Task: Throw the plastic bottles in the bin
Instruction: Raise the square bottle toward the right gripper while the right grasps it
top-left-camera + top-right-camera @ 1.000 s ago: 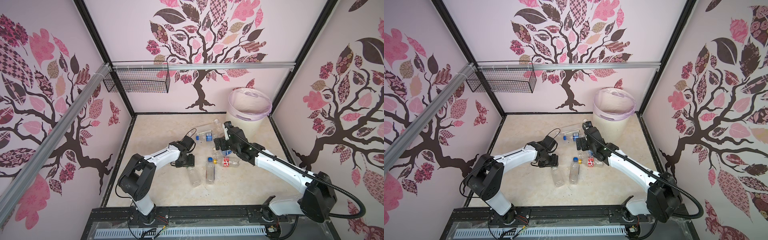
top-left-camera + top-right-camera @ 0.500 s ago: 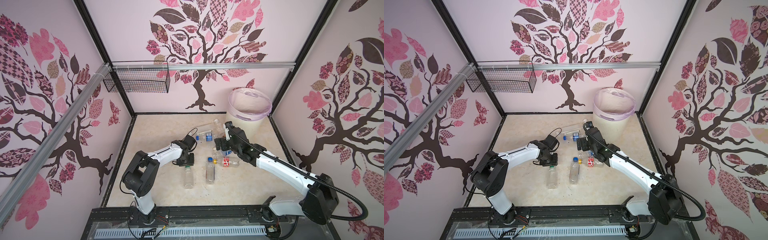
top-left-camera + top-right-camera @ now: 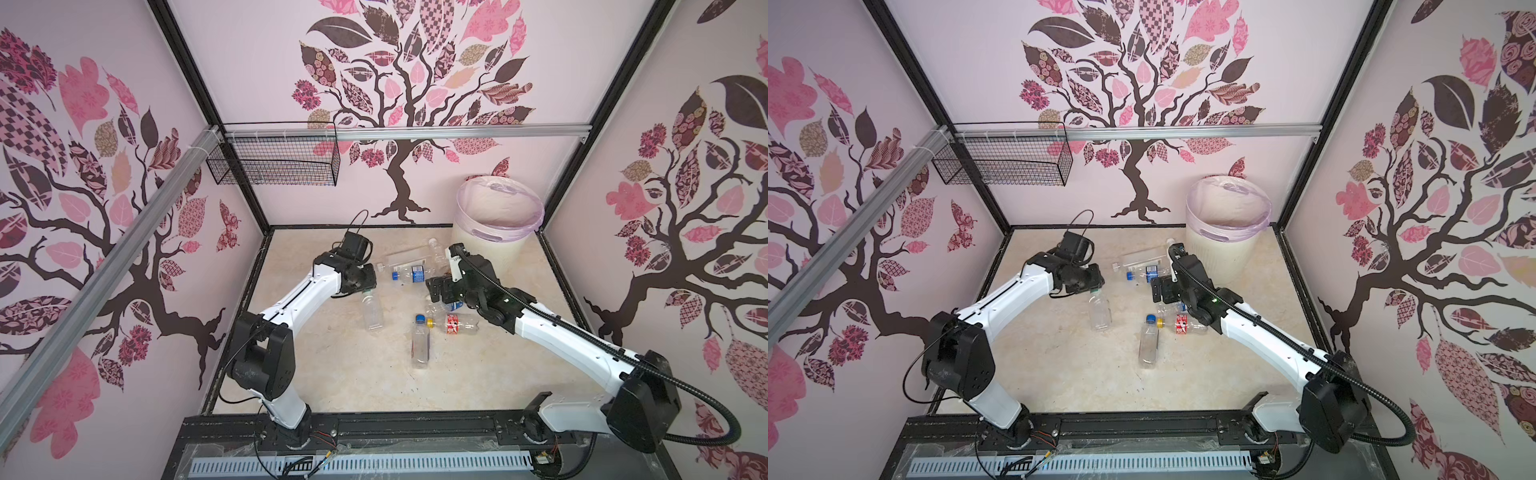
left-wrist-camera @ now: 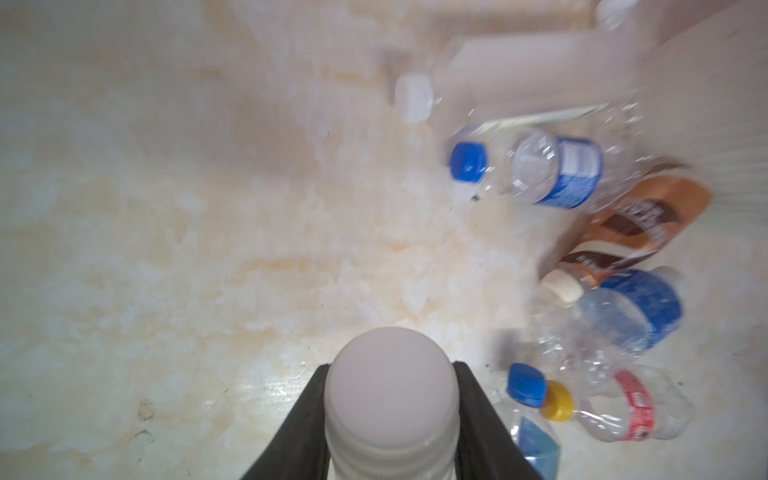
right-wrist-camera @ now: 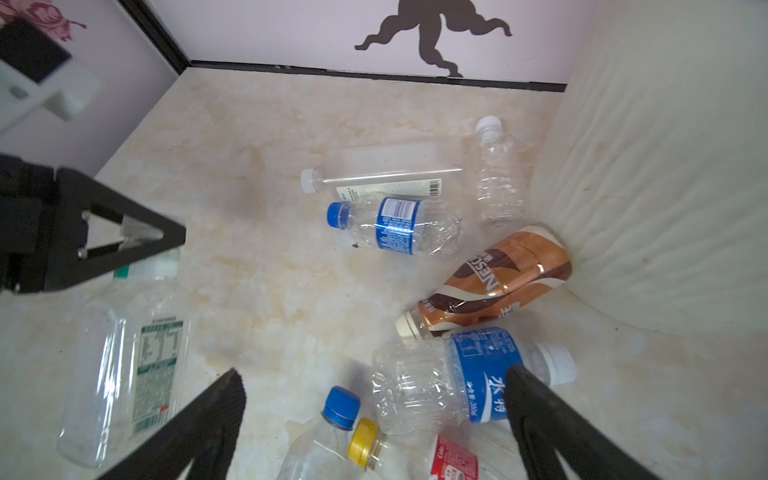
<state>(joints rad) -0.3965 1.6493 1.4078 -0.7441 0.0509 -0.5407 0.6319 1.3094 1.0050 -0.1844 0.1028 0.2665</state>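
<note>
Left fingers (image 4: 301, 436) seemingly clamped, right fingers (image 5: 199, 432) spread

Your two top views sit side by side, high above the front, looking down and toward the back wall (image 3: 249, 83). Both take in the whole floor (image 3: 353, 374) and the bin (image 3: 1221, 257). Your left wrist camera points steeply down, very close to a white bottle cap (image 4: 392, 382). Your right wrist camera looks slantwise, low over the floor. Both wrist views share the brown-labelled bottle (image 5: 494, 282).
</note>
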